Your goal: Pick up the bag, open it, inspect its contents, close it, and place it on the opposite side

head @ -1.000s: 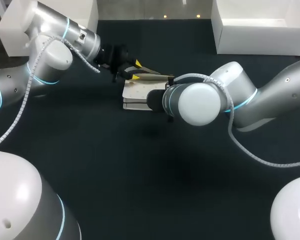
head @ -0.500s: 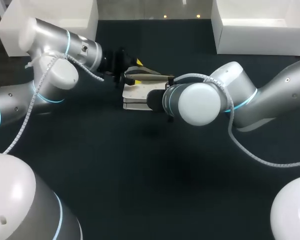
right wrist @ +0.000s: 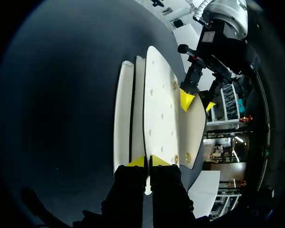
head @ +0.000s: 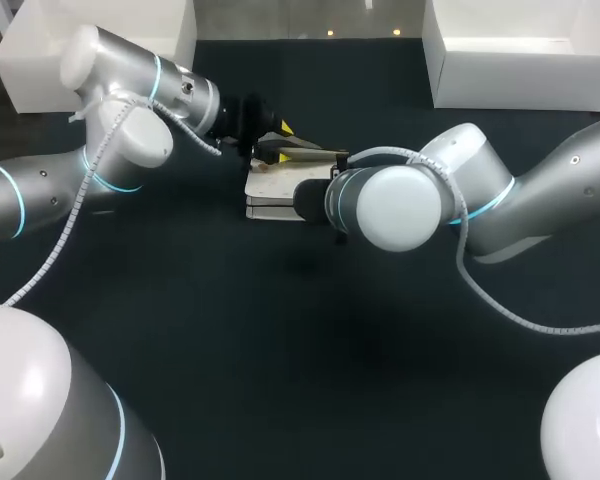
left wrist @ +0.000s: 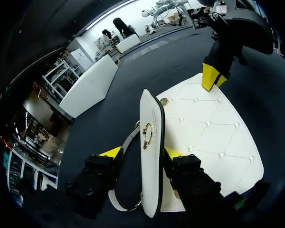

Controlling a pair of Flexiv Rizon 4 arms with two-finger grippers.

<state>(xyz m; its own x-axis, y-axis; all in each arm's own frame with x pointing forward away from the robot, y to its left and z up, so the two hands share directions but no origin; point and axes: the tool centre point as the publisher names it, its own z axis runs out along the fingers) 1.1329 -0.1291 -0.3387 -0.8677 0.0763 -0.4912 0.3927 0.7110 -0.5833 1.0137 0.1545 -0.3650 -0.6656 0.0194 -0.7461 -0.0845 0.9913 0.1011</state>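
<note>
Two tools meet at one white quilted bag [left wrist: 213, 137], which lies flat on the dark surface [left wrist: 266, 104]. Between the fingers of the left tool [left wrist: 142, 153] the bag's flap [left wrist: 152, 118] stands upright on its edge and carries a gold clasp [left wrist: 147, 135]. The fingers of this tool are spread: one is close against the flap, the other is apart from it, with a grey strap [left wrist: 129, 141] in the gap. Ahead of this tool, at the far edge of the bag, the right tool [right wrist: 146, 161] is closed on a thin edge of the bag and pinches it from two sides.
</note>
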